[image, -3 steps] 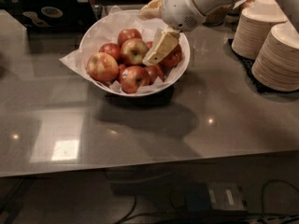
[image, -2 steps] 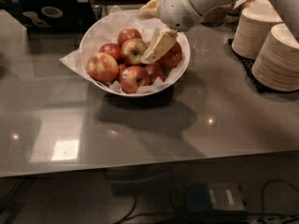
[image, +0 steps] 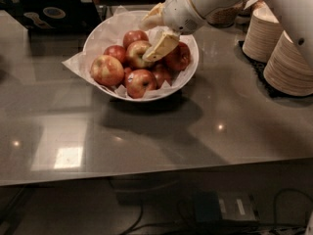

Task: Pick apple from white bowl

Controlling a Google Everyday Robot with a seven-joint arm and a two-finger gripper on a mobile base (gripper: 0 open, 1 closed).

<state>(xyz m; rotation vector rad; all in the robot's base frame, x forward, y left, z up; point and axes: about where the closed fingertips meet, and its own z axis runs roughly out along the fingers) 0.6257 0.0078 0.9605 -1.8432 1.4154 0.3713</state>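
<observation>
The white bowl (image: 188, 70), lined with crinkled paper, stands at the back middle of the grey table and holds several red apples. The apple (image: 136, 54) with the pale yellow-green patch lies on top of the pile, near the bowl's middle. My gripper (image: 155, 33) reaches in from the upper right and hovers over the bowl, open. Its lower cream finger (image: 161, 46) hovers over the apple's right side. Its upper finger (image: 151, 19) is over the bowl's far rim. A dark red apple (image: 178, 57) sits just right of the lower finger.
Stacks of cream disposable bowls (image: 286, 53) stand on a black mat at the right. A dark laptop (image: 49, 14) sits at the back left. The table's front edge (image: 146, 177) runs across, with cables on the floor below.
My gripper has moved a little to the left over the bowl, bringing the lower finger over the pale-patched apple. The apples have not moved.
</observation>
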